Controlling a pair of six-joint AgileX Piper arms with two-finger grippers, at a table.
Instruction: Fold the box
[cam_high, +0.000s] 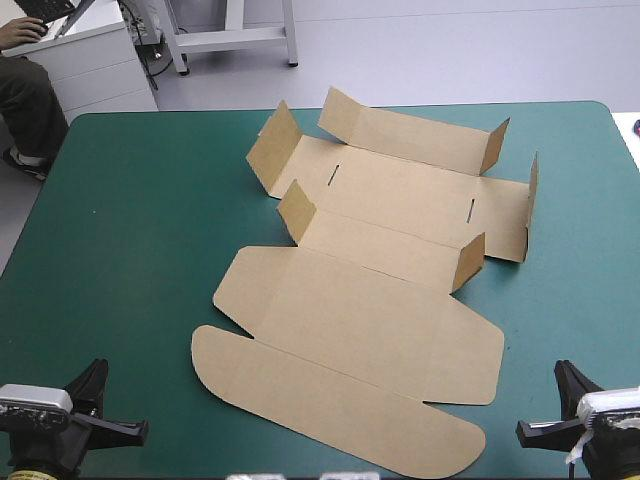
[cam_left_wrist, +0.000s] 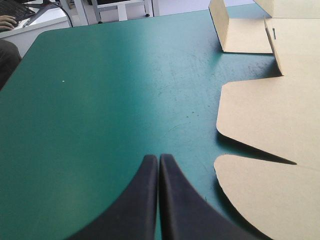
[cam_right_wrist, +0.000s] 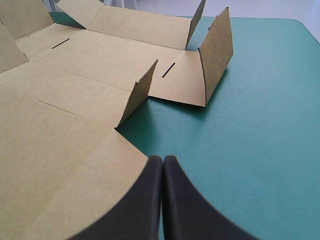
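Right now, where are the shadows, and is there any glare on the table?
High view: even light, thin shadows along the box. Left wrist view: a pale sheen on the cover toward the far edge, a dark wedge of shadow at the box's notch. Right wrist view: soft shadow beside the upright side flap.

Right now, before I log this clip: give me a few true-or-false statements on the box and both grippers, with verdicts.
1. The left gripper and the right gripper are both shut. True.
2. The left gripper holds the box. False: it is beside the box, over the bare teal-green cover, holding nothing.
3. Some side flaps of the box stand raised. True.
4. The box is already a tray with tucked walls. False: it lies mostly flat, unfolded.
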